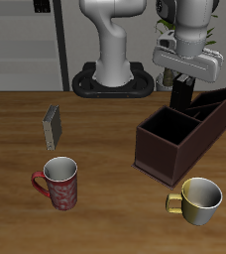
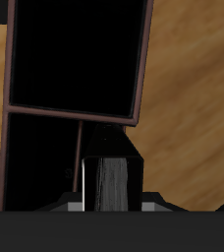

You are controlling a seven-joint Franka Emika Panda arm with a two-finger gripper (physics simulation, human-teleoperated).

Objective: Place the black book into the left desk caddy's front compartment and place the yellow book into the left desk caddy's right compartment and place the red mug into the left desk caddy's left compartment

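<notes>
One black book (image 1: 181, 95) is hanging upright, clamped between the gripper (image 1: 183, 79) fingers, directly above the caddy (image 1: 174, 149) and its back end. Beside the caddy, the yellow book (image 1: 53, 126) is standing nearby and the red mug (image 1: 58, 183) is sitting nearer the front.

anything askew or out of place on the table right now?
Nothing stands out. Red mug, pale mug and yellow book stand upright; caddy sits flat, gripper holding the black book above it.
</notes>
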